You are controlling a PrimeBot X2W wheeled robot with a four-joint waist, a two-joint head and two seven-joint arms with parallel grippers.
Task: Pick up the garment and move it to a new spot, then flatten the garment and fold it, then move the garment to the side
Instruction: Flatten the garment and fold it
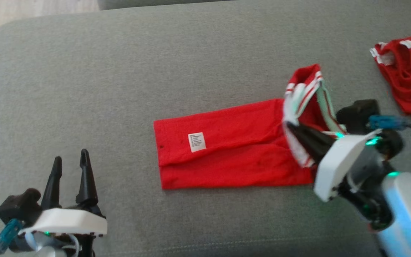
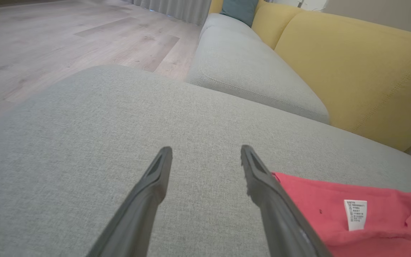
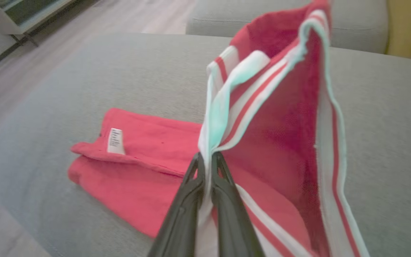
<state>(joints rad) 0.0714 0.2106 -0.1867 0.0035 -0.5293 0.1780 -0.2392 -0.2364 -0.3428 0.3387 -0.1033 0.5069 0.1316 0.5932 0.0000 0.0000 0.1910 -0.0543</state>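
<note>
Supervisor: Where's the garment (image 1: 234, 153)?
Me: On the sofa cushion (image 1: 120, 71), long axis running from the care label (image 1: 197, 142) out to the striped trim (image 1: 300, 89). My right jaws are clamped on that trim, holding it raised beyond the label.
Supervisor: And the other arm?
Me: My left jaws stand apart, empty (well off on the label's other side). I'd say the fold goes labelward, so it's the right arm's job.

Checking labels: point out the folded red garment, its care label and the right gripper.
folded red garment (image 1: 234, 157), head view, flat body.
care label (image 1: 197, 142), head view, middle of the tag.
right gripper (image 3: 209, 157), right wrist view, between the jaws gripping the garment's edge.
</note>
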